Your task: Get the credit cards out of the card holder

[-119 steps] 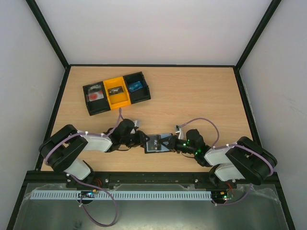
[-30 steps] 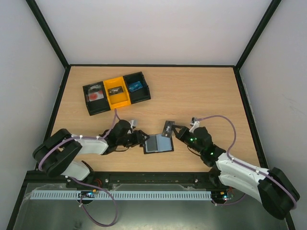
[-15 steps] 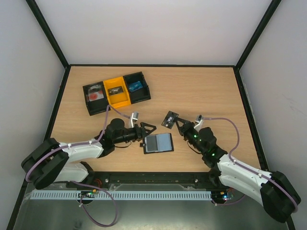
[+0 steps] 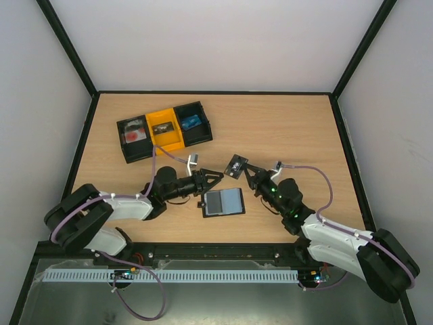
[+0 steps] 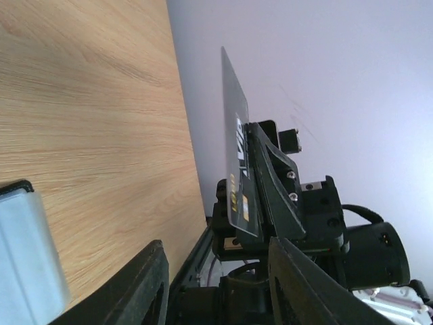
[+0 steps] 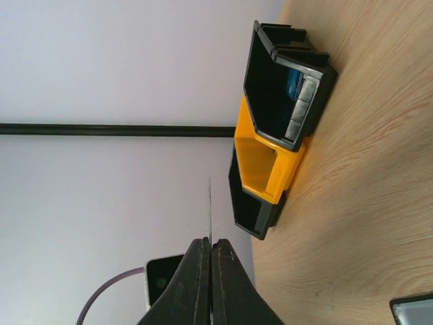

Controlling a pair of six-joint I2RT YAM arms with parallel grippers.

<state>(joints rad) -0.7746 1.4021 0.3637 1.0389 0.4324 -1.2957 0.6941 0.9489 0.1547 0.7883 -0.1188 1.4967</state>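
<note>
**Step in hand.** Card extraction. The right gripper (image 4: 245,173) is clenched on 1 dark credit card (image 4: 237,165) and holds it in the air, clear of the card holder (image 4: 223,202). The card holder lies flat on the table (image 4: 291,128), near the middle of the near edge, with a grey-blue panel facing up. The left gripper (image 4: 216,180) is released: its jaws stand apart with nothing between them. It sits just left of the held card and just above the card holder, touching neither as far as the top view shows.

**Next move.** Judged from this layout, the held card is most likely to be taken by the left gripper. The card holder then needs a second check. The frames do not show whether the grey-blue panel is a pocket or another card.

**View differences.**
- The top view alone gives the full layout, including the 3-compartment tray (image 4: 164,130) toward the far left corner.
- The left wrist view shows the card's face with pale printing (image 5: 235,159), pinched at its right-hand edge, and a corner of the card holder (image 5: 27,250).
- The right wrist view shows the card edge-on as a thin line (image 6: 210,203) rising from the closed fingers (image 6: 196,271).
</note>
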